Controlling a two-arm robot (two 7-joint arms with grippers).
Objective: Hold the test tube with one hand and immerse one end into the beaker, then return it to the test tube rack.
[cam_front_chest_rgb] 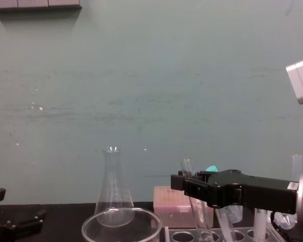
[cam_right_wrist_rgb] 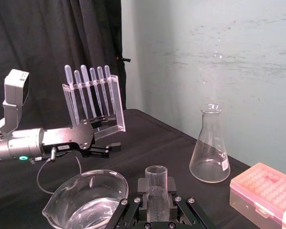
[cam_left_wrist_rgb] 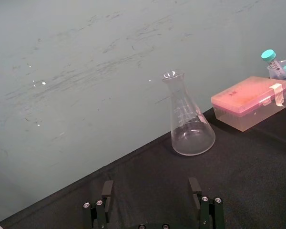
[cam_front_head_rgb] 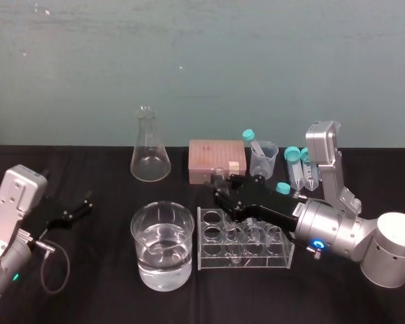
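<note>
as wrist-view shows, right pincer (cam_right_wrist_rgb: 157, 187) clasps test tube (cam_right_wrist_rgb: 156, 172)

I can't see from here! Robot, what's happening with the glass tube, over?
Right gripper shut on test tube, tilted in rack. Left gripper open, parked left. Nothing between rack and beaker.

I count one test tube (cam_right_wrist_rgb: 156, 179) in my right tool (cam_right_wrist_rgb: 156, 204), two beakers (cam_front_head_rgb: 162, 228), one flask (cam_front_head_rgb: 149, 154), one rack (cam_front_head_rgb: 204, 239), one pink box (cam_front_head_rgb: 216, 158).

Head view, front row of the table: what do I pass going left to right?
Left pincer → beaker → test tube rack. The right pincer, gripping the test tube, overlaps the rack, so it is left unordered.
</note>
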